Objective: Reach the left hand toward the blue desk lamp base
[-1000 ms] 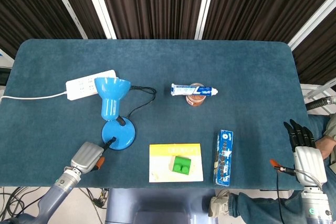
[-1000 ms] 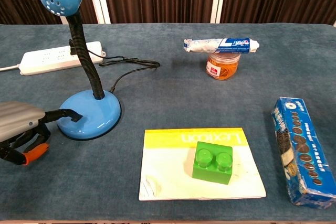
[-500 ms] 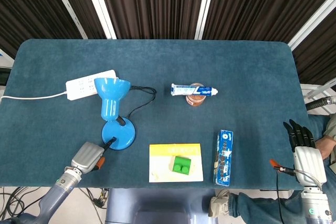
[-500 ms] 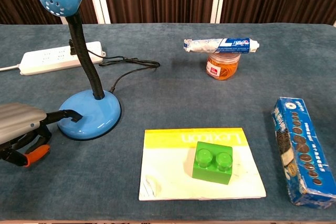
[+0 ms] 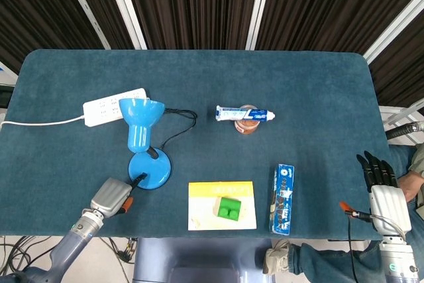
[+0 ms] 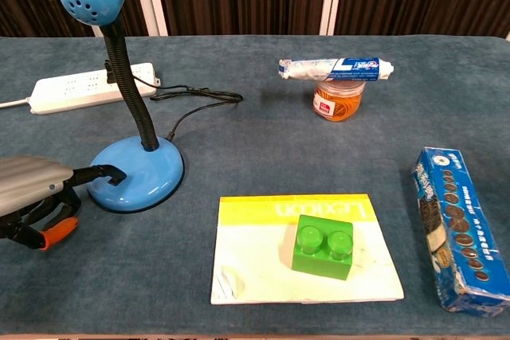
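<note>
Your left hand (image 6: 36,189) has barely shifted since a second ago, a black fingertip (image 6: 111,172) touching the near-left rim of the lamp base (image 6: 137,174), a glossy blue disc on the napped teal table (image 5: 318,111), left of the flat yellow-banded pad (image 6: 303,248). It grips nothing, but whether its fingers are spread or curled, you cannot tell. Your right hand (image 5: 383,187) stays off the right table edge, black fingers straight and apart, empty.
</note>
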